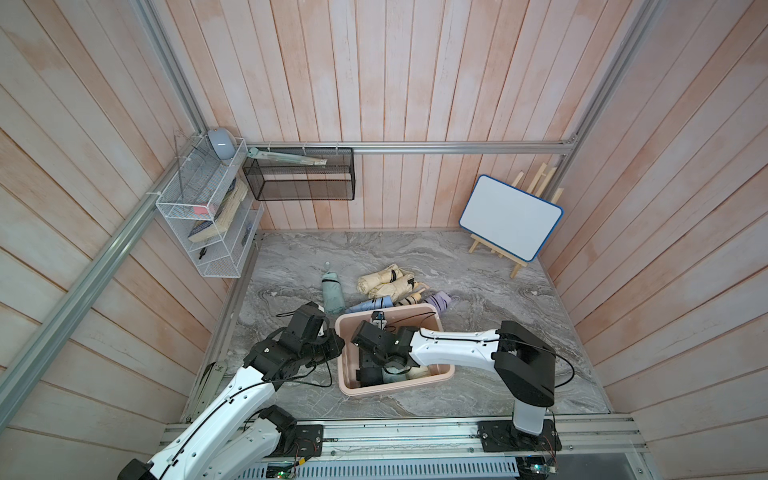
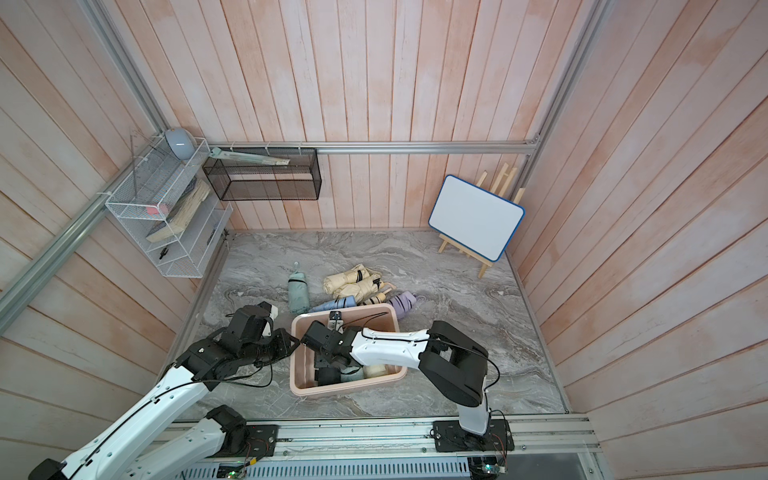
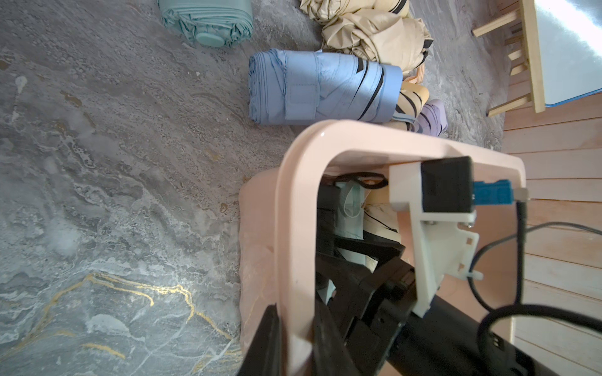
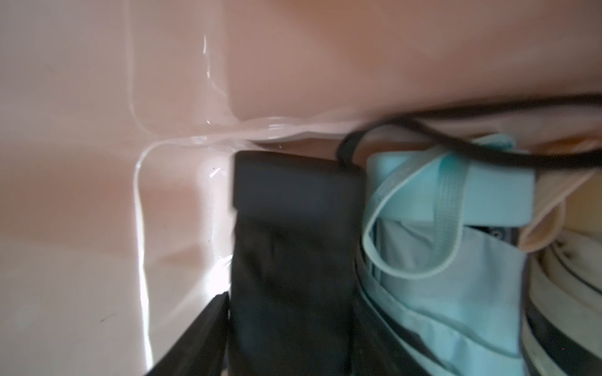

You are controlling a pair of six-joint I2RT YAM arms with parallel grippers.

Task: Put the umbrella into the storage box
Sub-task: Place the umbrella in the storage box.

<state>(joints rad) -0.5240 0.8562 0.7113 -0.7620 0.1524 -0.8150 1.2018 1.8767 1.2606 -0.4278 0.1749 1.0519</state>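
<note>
The pale pink storage box [image 1: 395, 388] [image 2: 353, 384] stands near the front of the marble floor. My left gripper [image 1: 338, 347] [image 3: 294, 309] is shut on the box's left rim [image 3: 293, 195], with one finger outside the wall and one inside. My right gripper [image 1: 374, 365] [image 4: 290, 312] reaches down into the box. Its jaws stand open around a black folded umbrella [image 4: 293, 244] [image 1: 370, 376], with a thin gap beside one finger [image 4: 208, 332]. A mint umbrella [image 4: 456, 260] and a cream one [image 1: 417, 371] lie beside it in the box.
Behind the box lie more folded umbrellas: mint [image 1: 332, 291], cream [image 1: 386, 282], blue [image 3: 322, 88] and lilac [image 1: 438, 300]. A whiteboard on an easel [image 1: 511, 216] stands at the back right. A white wire rack [image 1: 203, 216] and a black mesh basket [image 1: 299, 174] hang on the walls.
</note>
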